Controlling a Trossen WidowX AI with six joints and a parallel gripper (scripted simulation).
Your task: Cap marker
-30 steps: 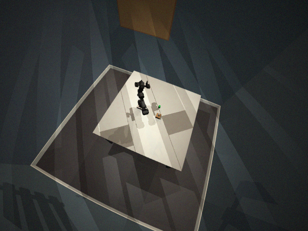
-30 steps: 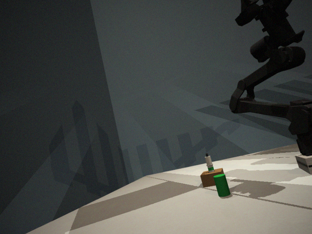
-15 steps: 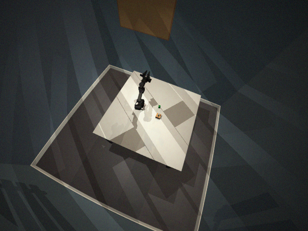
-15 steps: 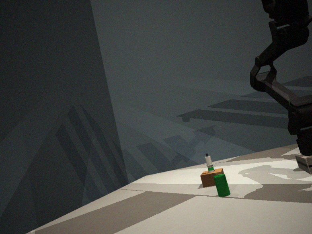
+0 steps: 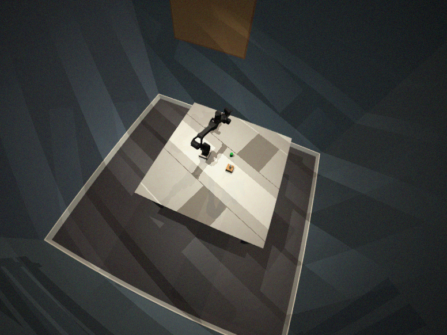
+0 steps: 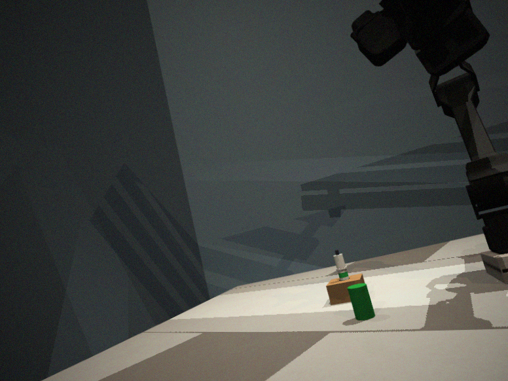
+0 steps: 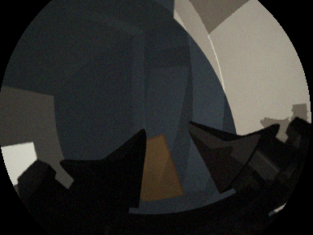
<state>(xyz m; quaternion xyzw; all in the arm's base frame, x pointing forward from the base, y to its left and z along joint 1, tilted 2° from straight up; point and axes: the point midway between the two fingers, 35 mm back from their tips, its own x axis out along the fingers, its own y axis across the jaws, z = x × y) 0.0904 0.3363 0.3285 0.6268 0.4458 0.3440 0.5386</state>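
A white marker (image 6: 340, 263) (image 5: 230, 166) with a green band and a dark tip stands upright in the orange-brown holder block (image 6: 337, 292) (image 5: 228, 171) on the table (image 5: 238, 201) (image 6: 287, 352). The green cap (image 6: 361, 302) (image 5: 231, 154) stands loose on the table just beside the block. My gripper (image 5: 227, 115) (image 7: 166, 128) is open and empty. It is raised high near the table's far edge, well away from the cap and marker. In the wrist view it faces out past the table, and neither the cap nor the marker shows there.
The arm's base (image 5: 204, 155) (image 6: 495, 262) stands on the table near the cap and block. A brown panel (image 5: 212, 25) (image 7: 160, 172) hangs on the far wall. A pale border (image 5: 108, 158) frames the dark floor around the table.
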